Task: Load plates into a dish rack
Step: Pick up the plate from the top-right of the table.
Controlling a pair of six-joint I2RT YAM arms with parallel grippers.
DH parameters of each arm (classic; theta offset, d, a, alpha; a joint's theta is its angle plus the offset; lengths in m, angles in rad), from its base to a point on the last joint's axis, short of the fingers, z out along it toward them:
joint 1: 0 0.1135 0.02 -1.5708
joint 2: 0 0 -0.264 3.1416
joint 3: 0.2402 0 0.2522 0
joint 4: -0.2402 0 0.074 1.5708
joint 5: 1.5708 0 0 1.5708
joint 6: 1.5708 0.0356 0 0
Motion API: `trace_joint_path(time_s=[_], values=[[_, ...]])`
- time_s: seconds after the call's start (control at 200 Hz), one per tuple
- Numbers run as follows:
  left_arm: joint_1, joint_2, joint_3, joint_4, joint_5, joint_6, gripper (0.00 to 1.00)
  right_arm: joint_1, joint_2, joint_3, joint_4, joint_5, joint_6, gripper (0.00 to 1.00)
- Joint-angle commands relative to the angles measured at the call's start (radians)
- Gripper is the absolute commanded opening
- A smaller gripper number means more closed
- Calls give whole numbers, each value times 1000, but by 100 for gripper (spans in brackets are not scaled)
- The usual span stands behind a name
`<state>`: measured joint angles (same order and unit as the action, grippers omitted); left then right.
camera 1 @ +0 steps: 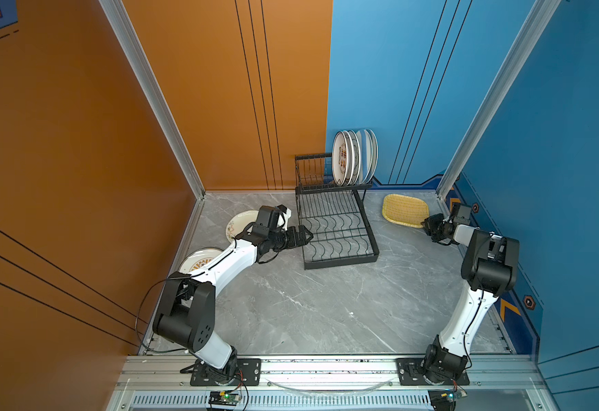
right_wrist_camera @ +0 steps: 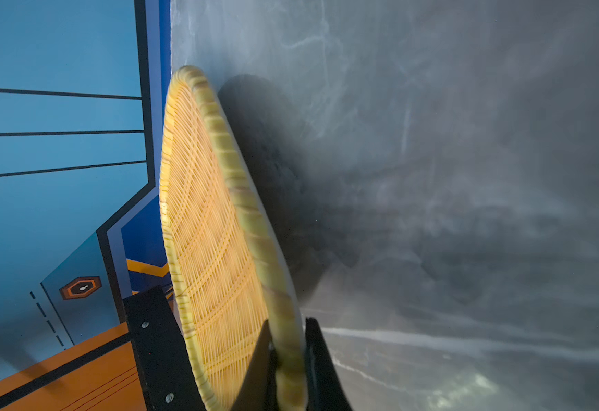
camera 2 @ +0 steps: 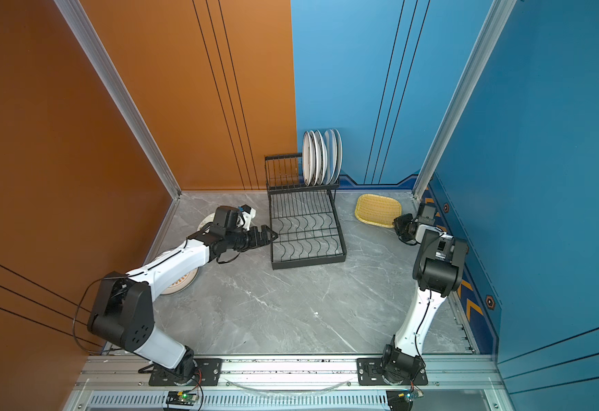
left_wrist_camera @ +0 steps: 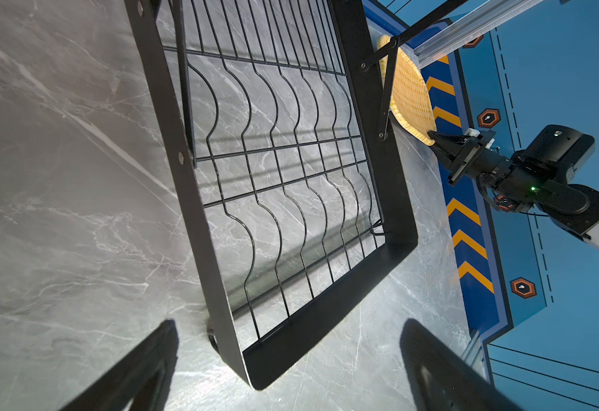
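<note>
Loose plates: two round cream printed plates lie flat on the grey marbled bench, left of the black wire dish rack.
Left fingers: spread wide, empty, just beside the rack's left frame.
Right fingers: clamped on the rim of the yellow woven squarish tray, right of the rack.
Tray axis: long side parallel to the rack's rear tier.
Coming move: probably letting go of the tray on the bench.
In the way: upright white plates fill the rear tier's right end.

Plates in rear of rack, tray to its right
</note>
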<state>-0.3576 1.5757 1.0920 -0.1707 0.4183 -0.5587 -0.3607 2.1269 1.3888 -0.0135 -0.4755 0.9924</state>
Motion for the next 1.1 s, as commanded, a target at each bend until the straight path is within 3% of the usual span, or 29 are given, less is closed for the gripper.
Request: trace_joint_path(time_s=[0.0,0.5,1.096], values=[[-12,4,9,13,-1,3,98,7,-46,-48,-4,3,-16,0],[-13,9,17,13,46,22,98,23,-237,-164,87,-6,9,0],[-9,49,72,-9,137,55,98,2,-463,-371,237,-109,36,0]])
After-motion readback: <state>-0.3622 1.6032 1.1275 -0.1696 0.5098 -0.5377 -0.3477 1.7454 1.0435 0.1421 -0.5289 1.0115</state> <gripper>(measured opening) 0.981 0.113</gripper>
